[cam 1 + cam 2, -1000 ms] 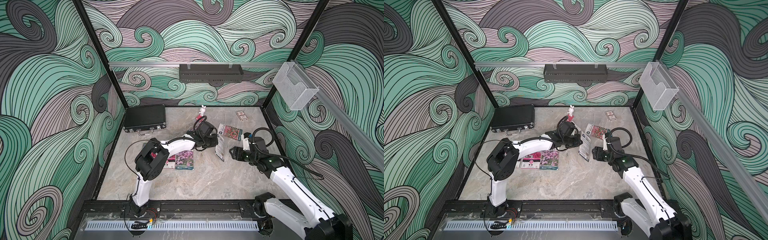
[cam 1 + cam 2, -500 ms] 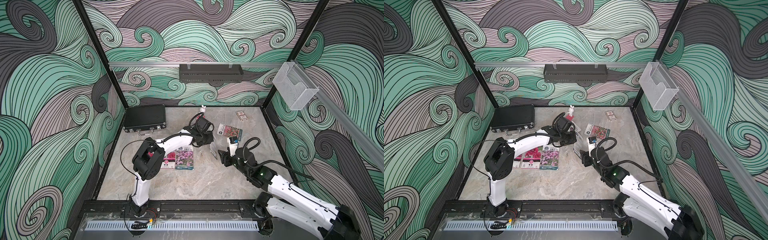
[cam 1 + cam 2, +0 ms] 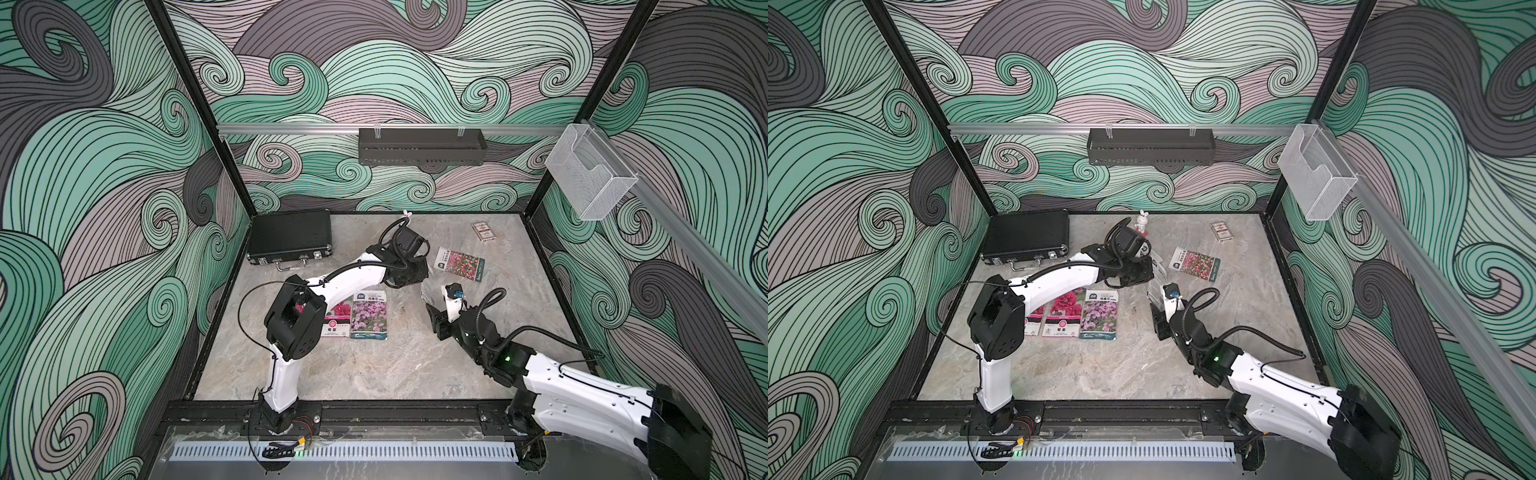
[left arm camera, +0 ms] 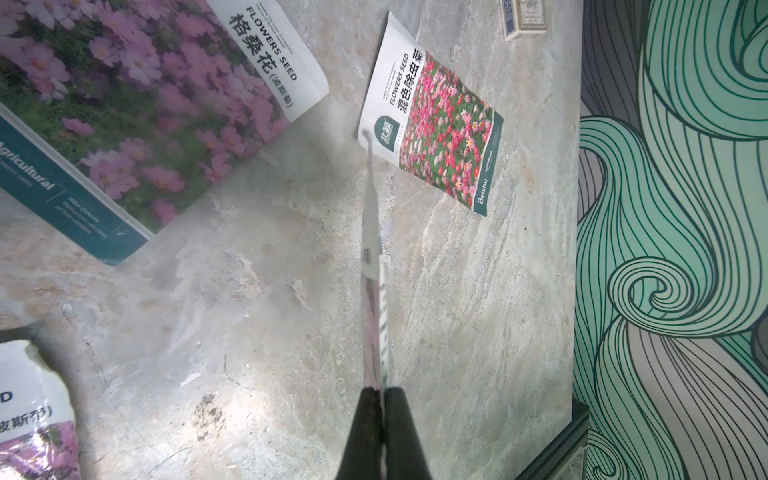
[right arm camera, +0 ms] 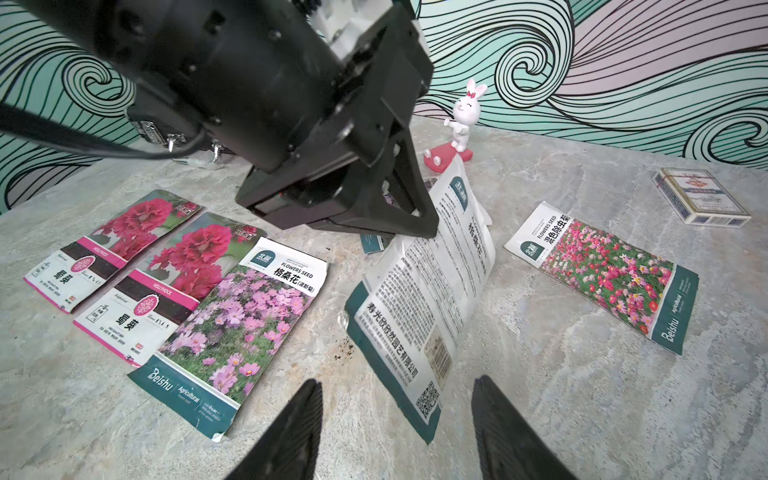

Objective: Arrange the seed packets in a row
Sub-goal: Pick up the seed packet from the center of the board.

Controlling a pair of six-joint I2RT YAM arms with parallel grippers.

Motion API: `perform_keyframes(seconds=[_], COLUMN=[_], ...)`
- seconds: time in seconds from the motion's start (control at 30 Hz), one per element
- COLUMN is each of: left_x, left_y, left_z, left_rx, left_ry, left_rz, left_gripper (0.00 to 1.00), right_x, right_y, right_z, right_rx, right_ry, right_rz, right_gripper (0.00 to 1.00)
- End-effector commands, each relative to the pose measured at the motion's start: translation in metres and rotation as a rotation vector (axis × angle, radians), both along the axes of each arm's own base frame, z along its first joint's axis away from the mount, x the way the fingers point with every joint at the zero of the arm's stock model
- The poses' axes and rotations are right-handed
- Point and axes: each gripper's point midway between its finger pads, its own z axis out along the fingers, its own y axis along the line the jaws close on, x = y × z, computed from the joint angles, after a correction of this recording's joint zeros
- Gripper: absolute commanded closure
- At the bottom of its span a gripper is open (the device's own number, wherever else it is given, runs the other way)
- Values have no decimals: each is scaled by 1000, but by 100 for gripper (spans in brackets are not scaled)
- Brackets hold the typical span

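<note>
The left gripper (image 5: 415,222) was clenched on one edge of a seed packet (image 5: 432,291), which hung tilted over the middle of the marbled surface (image 3: 374,365) with its white printed back turned toward the right edge. The wrist view showed that packet edge-on between the closed fingers (image 4: 365,419). Whether its lower end touched the stone could not be told. The right gripper (image 5: 397,384) hovered just in front of it, jaws spread to either side of the packet's lower corner and grasping nothing. Toward the left edge a row lay face up, edge to edge: one magenta packet (image 5: 112,245), a second magenta packet (image 5: 166,286) and a purple packet (image 5: 245,324). Another purple packet (image 4: 137,124) showed face up just beneath the left gripper. A red-and-pink packet (image 3: 459,264) lay askew toward the right edge, well apart from the row. A small card box (image 3: 483,231) sat near the far right corner. A rabbit figurine (image 3: 1143,222) stood at the far edge, and a black case (image 3: 291,237) filled the far left corner.
</note>
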Motion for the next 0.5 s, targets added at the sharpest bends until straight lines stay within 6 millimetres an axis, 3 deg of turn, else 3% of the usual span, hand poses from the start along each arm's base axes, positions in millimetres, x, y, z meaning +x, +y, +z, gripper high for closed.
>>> perform_keyframes(seconds=[0.0, 0.3, 0.47], left_x=[-1, -4, -5], left_y=[2, 3, 2], left_z=[3, 1, 1], left_rx=[14, 15, 12], left_ry=[5, 8, 10], left_rz=[-15, -20, -23], left_gripper=[99, 99, 99], right_x=[4, 5, 7], right_y=[3, 23, 23], right_z=[8, 5, 3], right_rx=[9, -23, -49], right_ry=[-47, -64, -73], right_rz=[-20, 26, 7], right_gripper=[41, 42, 42])
